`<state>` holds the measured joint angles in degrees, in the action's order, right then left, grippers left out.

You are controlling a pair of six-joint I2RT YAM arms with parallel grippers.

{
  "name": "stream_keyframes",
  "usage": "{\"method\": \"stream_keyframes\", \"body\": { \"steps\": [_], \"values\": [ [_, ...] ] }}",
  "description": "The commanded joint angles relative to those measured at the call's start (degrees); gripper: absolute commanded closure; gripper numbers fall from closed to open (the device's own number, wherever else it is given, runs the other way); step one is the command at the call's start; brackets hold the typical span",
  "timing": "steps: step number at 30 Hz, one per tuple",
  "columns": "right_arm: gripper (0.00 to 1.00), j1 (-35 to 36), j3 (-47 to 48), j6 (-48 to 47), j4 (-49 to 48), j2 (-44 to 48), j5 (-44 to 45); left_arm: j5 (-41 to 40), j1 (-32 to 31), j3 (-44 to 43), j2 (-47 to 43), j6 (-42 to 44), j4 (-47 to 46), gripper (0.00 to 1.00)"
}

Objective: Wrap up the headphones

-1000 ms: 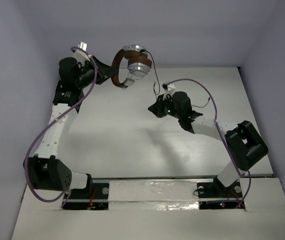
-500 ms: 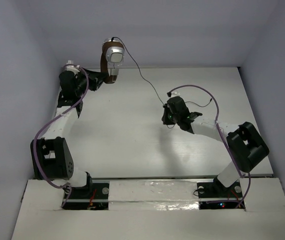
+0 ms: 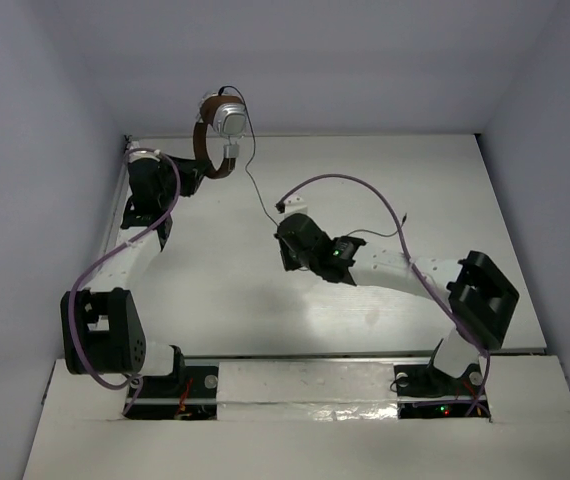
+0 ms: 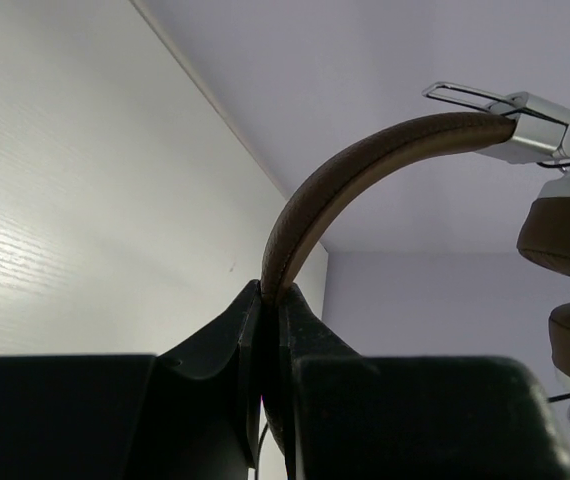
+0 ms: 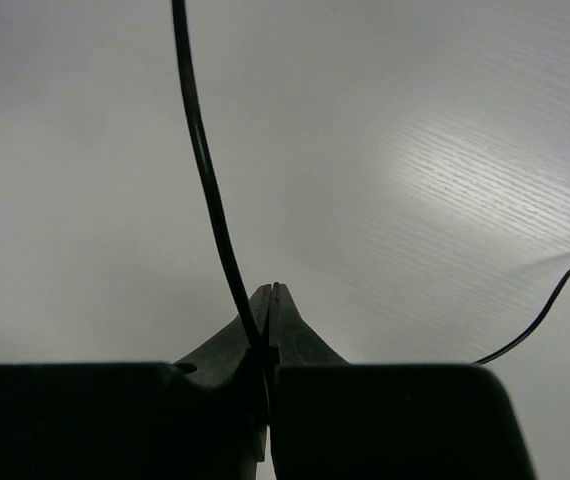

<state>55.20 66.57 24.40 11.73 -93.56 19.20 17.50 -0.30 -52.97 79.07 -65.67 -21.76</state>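
The headphones (image 3: 220, 130) hang in the air at the back left, brown headband (image 4: 365, 165) arched, silver earcups (image 3: 230, 120) close together. My left gripper (image 3: 190, 172) is shut on the headband's lower end; the left wrist view shows the band pinched between the fingers (image 4: 270, 300). The thin black cord (image 3: 255, 185) runs from the earcups down to my right gripper (image 3: 283, 232), which is shut on it near the table's middle. In the right wrist view the cord (image 5: 205, 170) rises from the closed fingertips (image 5: 270, 300). A loose end of cord (image 5: 545, 310) lies on the table at right.
White table (image 3: 225, 300) inside a box with pale walls. Thick purple cables (image 3: 350, 182) loop above the right arm and along the left arm (image 3: 105, 262). The back wall stands just behind the headphones.
My right gripper has moved left toward the table's middle with the cord. My left gripper has lowered and turned the headphones slightly; the cord between them hangs shorter.
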Motion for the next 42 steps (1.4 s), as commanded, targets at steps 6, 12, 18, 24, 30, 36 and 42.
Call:
{"method": "stream_keyframes", "body": {
  "steps": [6, 12, 18, 24, 30, 36, 42],
  "values": [
    [1.0, 6.9, 6.4, -1.5, 3.5, -5.4, 5.3, -7.6, -5.1, -1.9, -1.9, 4.8, -1.9, 1.0],
    [1.0, 9.8, 8.1, -3.5, 6.6, -0.6, 5.8, -20.6, -11.6, -3.1, -2.1, 13.9, 3.3, 1.0],
    [1.0, 9.8, 11.2, -5.9, 10.8, 2.3, 3.5, -26.5, -17.4, -0.5, -1.9, 17.1, 3.0, 1.0],
    [1.0, 9.8, 13.9, -9.0, 15.0, 4.9, 4.2, -29.2, -22.2, 0.8, -0.9, 22.9, 4.7, 1.0],
    [1.0, 9.8, 16.1, -11.5, 18.6, 6.5, 11.8, -28.9, -23.5, 3.4, -3.8, 26.5, 5.5, 1.0],
    [1.0, 9.8, 17.9, -13.1, 21.1, 7.5, 17.7, -32.1, -26.1, 4.9, -8.0, 30.4, 8.9, 1.0],
    [1.0, 9.2, 18.9, -15.1, 21.3, 8.7, 19.4, -35.3, -28.9, 5.9, -9.4, 33.6, 12.0, 1.0]
  ]
}}
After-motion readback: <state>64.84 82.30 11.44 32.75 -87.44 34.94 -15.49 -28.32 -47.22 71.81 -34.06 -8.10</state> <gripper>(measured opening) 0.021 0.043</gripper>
